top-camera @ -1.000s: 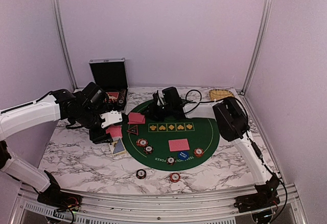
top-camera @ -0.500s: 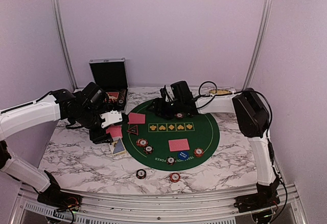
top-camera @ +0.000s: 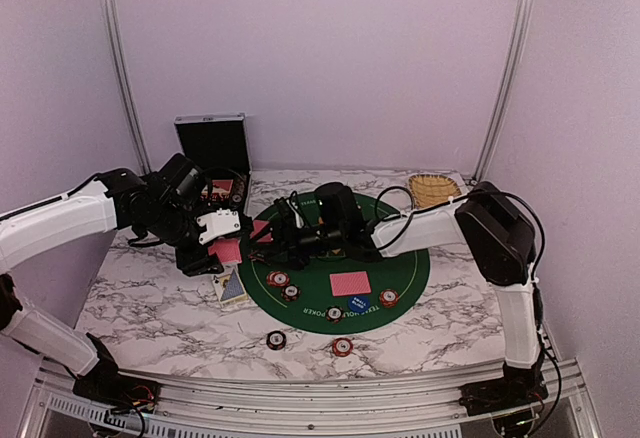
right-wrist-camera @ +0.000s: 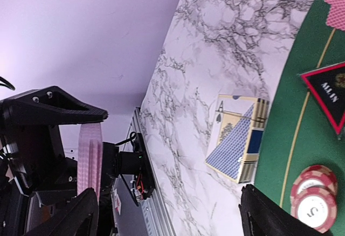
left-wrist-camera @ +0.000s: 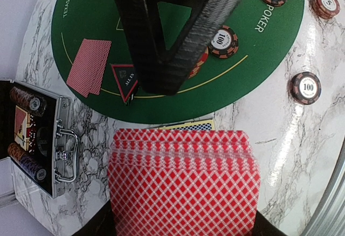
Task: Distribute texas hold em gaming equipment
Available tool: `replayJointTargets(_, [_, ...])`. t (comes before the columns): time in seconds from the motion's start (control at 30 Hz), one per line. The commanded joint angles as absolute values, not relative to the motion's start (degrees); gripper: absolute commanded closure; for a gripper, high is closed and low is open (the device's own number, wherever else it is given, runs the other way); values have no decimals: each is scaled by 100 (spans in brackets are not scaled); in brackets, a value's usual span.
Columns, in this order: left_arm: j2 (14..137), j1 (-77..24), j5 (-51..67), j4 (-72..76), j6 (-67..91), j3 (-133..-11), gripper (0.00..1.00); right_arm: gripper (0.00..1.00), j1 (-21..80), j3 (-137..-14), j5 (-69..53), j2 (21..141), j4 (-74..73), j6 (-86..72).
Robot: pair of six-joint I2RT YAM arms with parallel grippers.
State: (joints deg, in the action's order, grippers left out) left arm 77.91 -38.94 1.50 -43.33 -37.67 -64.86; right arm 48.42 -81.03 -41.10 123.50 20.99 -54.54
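My left gripper (top-camera: 222, 250) clamps the deck (left-wrist-camera: 183, 182), right gripper (top-camera: 272, 235) gaping beside it; some cards (top-camera: 350, 283) dealt, plenty left.

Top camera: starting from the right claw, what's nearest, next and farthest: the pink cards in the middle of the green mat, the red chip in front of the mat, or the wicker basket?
1. Pink cards: middle of the green mat, closest to the right claw.
2. Red chip: in front, off the mat.
3. Wicker basket: back right corner, farthest.
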Motion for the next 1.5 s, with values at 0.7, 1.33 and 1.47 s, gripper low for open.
replayJointTargets(0.7, [7997, -3890, 342, -4429, -3744, -6871, 100, 8, 5197, -8610, -4687, 12602, 3394, -6396])
replayJointTargets(1.33, [8070, -3935, 453, -4438, -3718, -7006, 100, 9, 5444, -9506, -4895, 13349, 3465, -6704])
replayJointTargets(1.47, [8075, -3946, 515, -4445, -3715, -7022, 100, 9, 5483, -9833, -4899, 13555, 3359, -6747])
